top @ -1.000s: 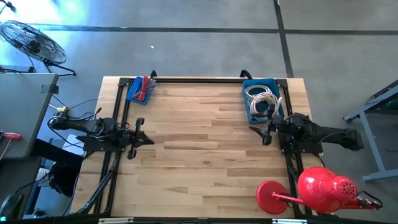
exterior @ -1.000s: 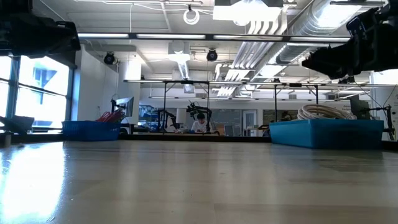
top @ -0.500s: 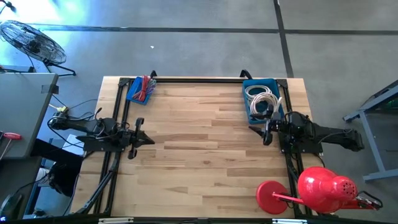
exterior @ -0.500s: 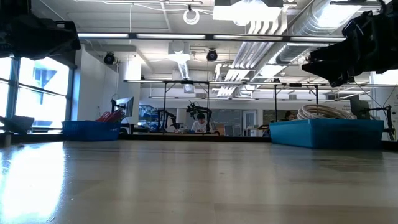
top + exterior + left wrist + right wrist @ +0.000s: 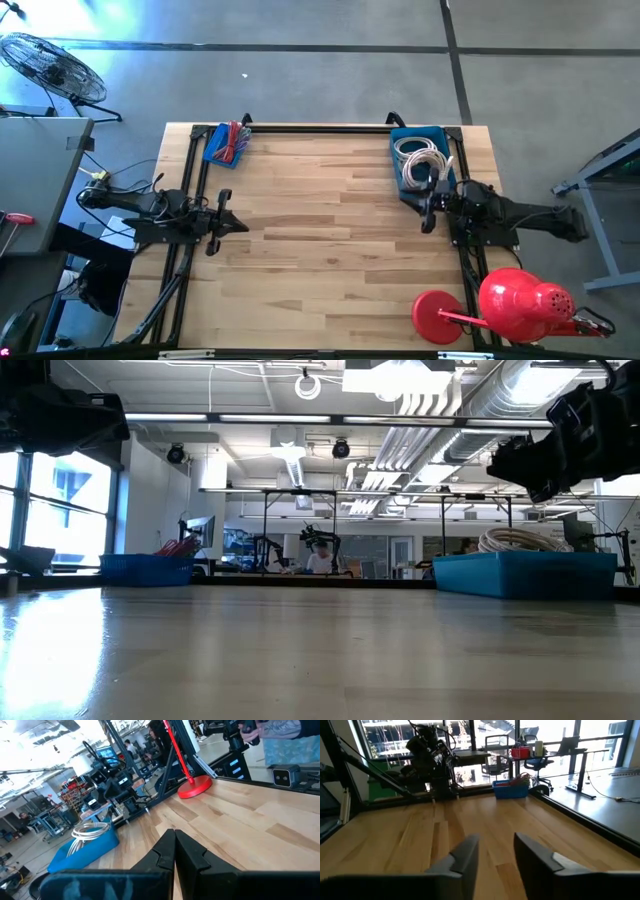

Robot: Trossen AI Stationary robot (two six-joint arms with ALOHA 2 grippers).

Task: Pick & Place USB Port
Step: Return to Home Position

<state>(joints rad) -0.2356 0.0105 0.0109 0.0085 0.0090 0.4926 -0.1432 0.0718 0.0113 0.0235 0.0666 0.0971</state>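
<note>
USB cables (image 5: 234, 140): red-orange bundle, in left blue bin (image 5: 214, 150). Pale coiled cable (image 5: 418, 155): in right blue bin (image 5: 430, 131). Table (image 5: 320, 250): I see 0 loose items, so sorting looks done. Left gripper (image 5: 174, 835): closed, empty. Right gripper (image 5: 496, 842): spread, empty, beside right bin. Remaining, I judge: park 2 arms.

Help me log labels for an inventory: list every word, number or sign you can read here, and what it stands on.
No text can be read in any view.
No label shows on the left bin or the right bin.
The screens beyond the table are too blurred to read.
The red stand shows no marking.
</note>
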